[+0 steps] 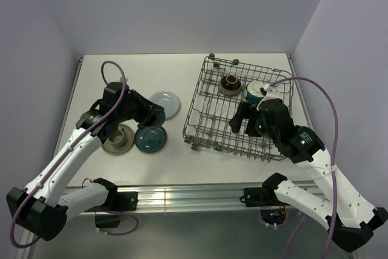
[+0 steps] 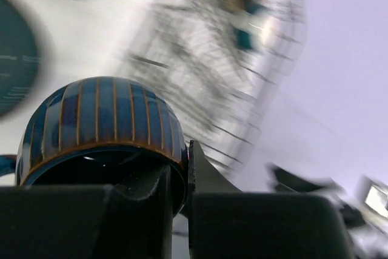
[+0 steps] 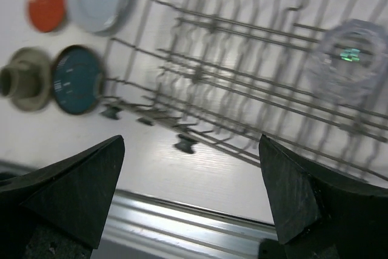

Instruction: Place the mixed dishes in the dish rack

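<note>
The left hand (image 2: 179,171), left of the dish rack (image 1: 239,110), is pinched nearly closed on the rim of a dark blue ribbed mug (image 2: 100,116), with one finger in its mouth and the other against its outer wall. The right hand (image 3: 191,150) hangs over the rack's near side, fingers spread wide with nothing between them. Inside the rack are a brown bowl (image 1: 230,84), a cream/teal bowl (image 1: 254,92) and a clear glass cup (image 3: 351,59). On the counter (image 1: 182,162) left of the rack lie the pale blue plate (image 1: 167,102), dark teal plate (image 1: 150,140) and grey-beige plate (image 1: 118,141).
</note>
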Robot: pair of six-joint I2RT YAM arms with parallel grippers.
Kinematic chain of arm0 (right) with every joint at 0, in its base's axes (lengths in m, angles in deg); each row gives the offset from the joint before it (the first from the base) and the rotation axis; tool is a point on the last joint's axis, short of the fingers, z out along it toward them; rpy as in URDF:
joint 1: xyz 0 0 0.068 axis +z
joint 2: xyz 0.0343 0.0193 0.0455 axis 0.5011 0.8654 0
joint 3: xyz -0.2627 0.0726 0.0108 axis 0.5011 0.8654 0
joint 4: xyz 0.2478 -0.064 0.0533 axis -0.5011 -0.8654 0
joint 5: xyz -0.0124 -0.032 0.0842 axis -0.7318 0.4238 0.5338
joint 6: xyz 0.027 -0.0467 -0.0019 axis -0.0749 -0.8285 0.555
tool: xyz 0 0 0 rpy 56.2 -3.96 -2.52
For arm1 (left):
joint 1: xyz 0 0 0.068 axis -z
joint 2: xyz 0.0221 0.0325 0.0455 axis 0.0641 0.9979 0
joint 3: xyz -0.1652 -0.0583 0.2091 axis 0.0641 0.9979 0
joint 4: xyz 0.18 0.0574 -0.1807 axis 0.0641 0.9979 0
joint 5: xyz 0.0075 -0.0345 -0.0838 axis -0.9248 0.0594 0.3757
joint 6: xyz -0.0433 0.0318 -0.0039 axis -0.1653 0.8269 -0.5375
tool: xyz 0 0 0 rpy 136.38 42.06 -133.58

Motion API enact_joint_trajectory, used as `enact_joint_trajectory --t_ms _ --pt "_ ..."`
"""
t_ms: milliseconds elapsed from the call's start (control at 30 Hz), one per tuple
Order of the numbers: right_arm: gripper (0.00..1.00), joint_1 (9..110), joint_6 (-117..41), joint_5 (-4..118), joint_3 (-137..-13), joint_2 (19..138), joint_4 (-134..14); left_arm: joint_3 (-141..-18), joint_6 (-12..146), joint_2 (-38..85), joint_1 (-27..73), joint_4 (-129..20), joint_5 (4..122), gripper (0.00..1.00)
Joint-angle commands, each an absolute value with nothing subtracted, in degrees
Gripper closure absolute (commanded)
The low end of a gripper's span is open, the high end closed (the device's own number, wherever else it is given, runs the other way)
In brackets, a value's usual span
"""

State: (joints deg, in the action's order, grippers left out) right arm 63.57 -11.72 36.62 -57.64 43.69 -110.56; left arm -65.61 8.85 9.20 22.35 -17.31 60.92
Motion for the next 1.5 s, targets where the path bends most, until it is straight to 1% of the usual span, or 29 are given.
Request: enact_joint_trajectory --t_ms 0,33,67,167,200,233,300,367,400,500,567,600,733,800,967,1100,1300,1467 --pt "0.02 64.4 -13.8 47.8 -56.1 40.4 -99.7 -63.7 1.1 6.2 22.3 -34.9 78.2 1.0" --pt "0.02 64.4 -13.8 50.9 -55.9 39.9 -98.7 -60.9 -3.9 6.0 22.4 -38.7 80.9 1.0" --pt "0.02 64.7 -13.9 52.2 -55.5 39.7 -96.7 -59.1 -7.0 5.5 22.4 -47.5 85.4 1.0" --pt "0.03 65.1 -13.7 56.8 -54.4 38.8 -92.4 -52.2 -19.2 5.1 22.3 -63.2 89.3 1.0" --pt "0.03 65.3 -13.7 57.8 -53.9 38.4 -91.1 -50.7 -22.1 5.1 22.4 -72.2 90.6 1.0" --pt "0.04 65.5 -13.7 58.9 -53.0 38.4 -88.2 -48.2 -27.5 5.1 22.4 -75.6 90.8 1.0" --pt "0.04 66.5 -13.9 62.5 -51.9 38.9 -84.6 -46.3 -32.2 5.4 22.4 -84.8 90.4 1.0" --pt "0.05 67.5 -14.3 64.4 -50.8 39.6 -79.3 -44.0 -38.9 5.6 22.5 -90.8 89.5 1.0" --pt "0.06 68.8 -14.6 64.8 -50.5 40.7 -77.4 -42.5 -43.2 5.6 22.6 -97.2 87.9 1.0" --pt "0.08 72.8 -15.1 63.8 -49.0 42.9 -69.6 -41.3 -50.1 6.8 22.8 -104.0 85.7 1.0" --pt "0.1 75.4 -15.5 63.0 -47.9 44.8 -61.7 -40.7 -54.6 7.9 24.1 -112.7 83.7 1.0" --pt "0.11 76.3 -15.9 62.6 -47.9 45.5 -61.7 -40.8 -55.3 8.2 24.1 -112.8 83.6 1.0" --pt "0.12 79.3 -18.8 59.5 -46.6 48.5 -52.7 -43.3 -55.8 7.8 25.2 -110.2 82.8 1.0" --pt "0.15 79.6 -20.5 59.3 -45.8 49.4 -50.1 -44.7 -57.1 8.1 25.9 -110.0 82.8 1.0" --pt "0.19 79.7 -25.6 58.9 -41.2 48.2 -41.0 -46.7 -57.4 5.7 26.7 -103.8 84.2 1.0" --pt "0.25 79.6 -30.5 59.4 -38.0 47.5 -36.4 -47.6 -58.8 5.2 26.8 -103.3 85.0 1.0" --pt "0.24 79.6 -32.3 61.3 -35.9 47.8 -30.4 -48.8 -60.4 5.6 27.4 -101.9 85.5 1.0" --pt "0.21 79.7 -32.4 62.9 -34.3 49.1 -25.4 -49.6 -63.1 7.5 27.9 -105.6 85.7 1.0"
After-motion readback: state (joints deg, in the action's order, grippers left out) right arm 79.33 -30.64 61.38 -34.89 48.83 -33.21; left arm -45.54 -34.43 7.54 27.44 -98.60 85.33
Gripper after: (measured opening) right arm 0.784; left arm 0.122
